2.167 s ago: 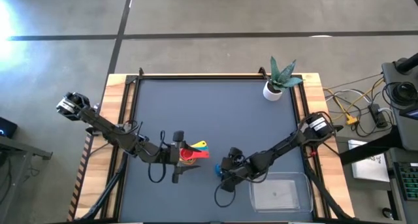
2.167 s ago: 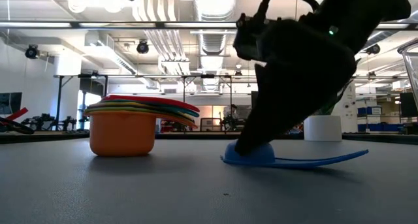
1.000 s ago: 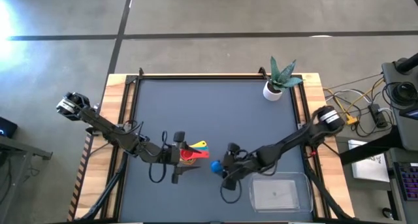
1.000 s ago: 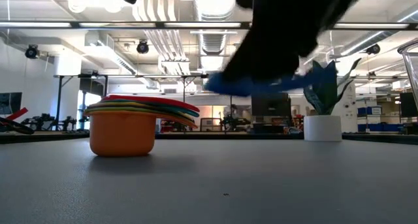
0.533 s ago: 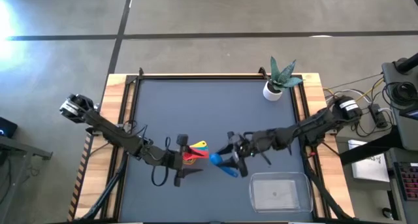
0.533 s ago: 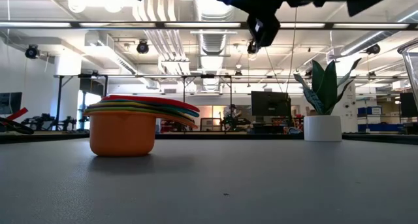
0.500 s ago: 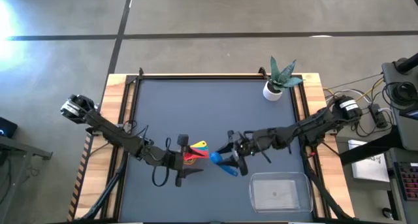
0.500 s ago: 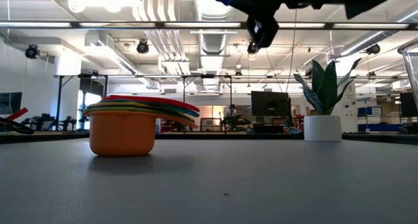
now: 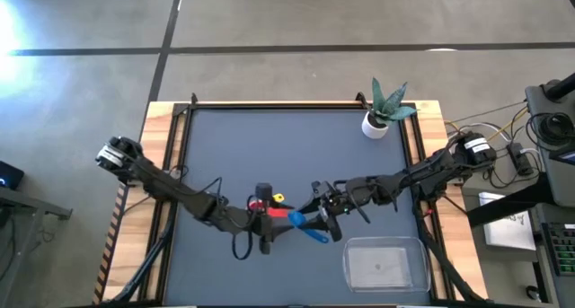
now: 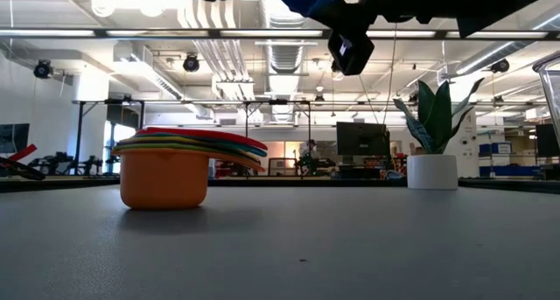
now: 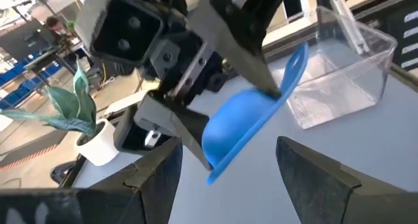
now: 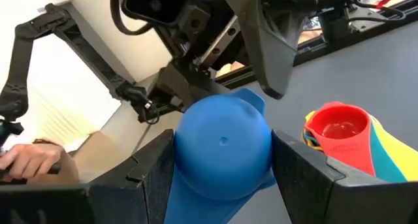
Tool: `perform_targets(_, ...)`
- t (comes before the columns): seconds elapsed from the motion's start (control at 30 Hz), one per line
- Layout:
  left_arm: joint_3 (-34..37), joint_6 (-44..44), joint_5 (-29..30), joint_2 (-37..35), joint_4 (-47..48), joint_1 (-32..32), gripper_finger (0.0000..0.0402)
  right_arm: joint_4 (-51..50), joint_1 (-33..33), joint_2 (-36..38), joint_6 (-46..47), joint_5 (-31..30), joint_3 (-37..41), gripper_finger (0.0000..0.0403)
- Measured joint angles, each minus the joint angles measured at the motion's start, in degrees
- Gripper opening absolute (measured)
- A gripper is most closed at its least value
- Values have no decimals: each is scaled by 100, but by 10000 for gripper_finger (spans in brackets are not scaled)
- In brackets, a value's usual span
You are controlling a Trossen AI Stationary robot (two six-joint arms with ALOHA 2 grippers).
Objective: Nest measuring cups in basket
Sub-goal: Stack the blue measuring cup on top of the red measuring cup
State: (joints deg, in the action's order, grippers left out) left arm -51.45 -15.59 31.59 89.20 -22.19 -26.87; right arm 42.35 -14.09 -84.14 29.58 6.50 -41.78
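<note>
The right tool (image 9: 316,220) is gripping the blue measuring cup (image 9: 305,224) and holding it in the air above the middle of the desk (image 9: 296,146), its two fingers closing on either side of the cup's bowl; in the right wrist view the blue cup (image 12: 223,145) is sitting bowl-bottom toward the camera between those fingers. The left tool (image 9: 264,220) is standing with its fingers spread wide and holding nothing, positioned just beside the blue cup, with its fingers (image 11: 313,178) framing the cup (image 11: 245,129) in the left wrist view. The stack of remaining measuring cups (image 10: 179,164) is resting on the desk with the orange cup at the bottom and the red cup (image 12: 338,127) on top, directly below and next to the left tool. The basket (image 9: 382,263) is lying near the desk's front edge on the right side, apart from both tools, with no cups visible inside. A white plant pot (image 9: 375,124) is standing at the far right corner.
</note>
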Motion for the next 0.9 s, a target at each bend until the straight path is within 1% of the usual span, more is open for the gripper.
perform_targets(0.2,-78,71,72,69,-27,104,230,3,0,-21,1,-1,0,207)
perform_targets(0.27,-72,93,88,73,-13,131,222,-5,0,-33,2,-2,0,207)
perform_targets(0.33,-67,102,96,76,2,152,203,1,0,-33,2,-2,0,207)
perform_targets(0.4,-67,62,96,76,1,164,174,-2,0,-33,2,-2,0,208)
perform_targets(0.7,-60,-70,74,76,19,176,23,15,0,-33,31,-20,0,210)
perform_targets(0.77,-60,-82,72,76,55,176,15,-5,0,-33,-34,-9,0,218)
perform_targets(0.9,-60,96,51,76,173,165,17,-45,7,-31,-226,-15,0,249)
